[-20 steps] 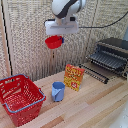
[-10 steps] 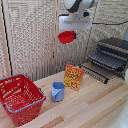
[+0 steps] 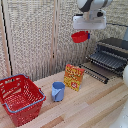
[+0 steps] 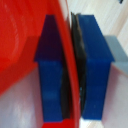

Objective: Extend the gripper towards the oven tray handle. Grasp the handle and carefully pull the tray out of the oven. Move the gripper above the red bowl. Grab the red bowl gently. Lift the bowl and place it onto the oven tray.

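I see the gripper [image 3: 86, 34] high in the air, its blue fingers [image 4: 95, 70] clamped tight on the rim of the red bowl [image 3: 79, 36], which hangs clear above the bench. The tray [image 3: 107, 60] sticks out of the oven [image 3: 114, 48] at the bench's far right edge in the exterior view.

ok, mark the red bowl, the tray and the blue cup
red bowl [image 3: 79, 36], exterior view, outer side wall
tray [image 3: 109, 60], exterior view, middle bars
blue cup [image 3: 58, 92], exterior view, front wall
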Available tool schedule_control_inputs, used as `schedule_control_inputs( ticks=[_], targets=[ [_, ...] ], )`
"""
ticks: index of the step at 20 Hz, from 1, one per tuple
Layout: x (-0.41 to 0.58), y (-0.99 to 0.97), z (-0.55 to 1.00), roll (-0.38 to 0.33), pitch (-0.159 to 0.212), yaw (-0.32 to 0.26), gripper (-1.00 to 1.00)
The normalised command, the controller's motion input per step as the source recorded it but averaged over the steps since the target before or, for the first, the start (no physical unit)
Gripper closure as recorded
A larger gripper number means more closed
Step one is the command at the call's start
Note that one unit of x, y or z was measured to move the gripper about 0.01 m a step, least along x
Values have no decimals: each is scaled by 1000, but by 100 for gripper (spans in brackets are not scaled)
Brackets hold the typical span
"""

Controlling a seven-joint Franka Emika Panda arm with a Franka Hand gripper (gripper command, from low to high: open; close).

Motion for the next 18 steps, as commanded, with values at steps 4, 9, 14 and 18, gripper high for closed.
schedule_control_inputs(
  ticks=[4,9,14,18],
  targets=[
    [-387,-766,-102,0,-12,-156,100],
    [-253,-868,-277,4,-34,-122,100],
    [-22,-909,-511,44,-5,-91,100],
    [0,-811,-384,55,5,-69,100]
  ],
)
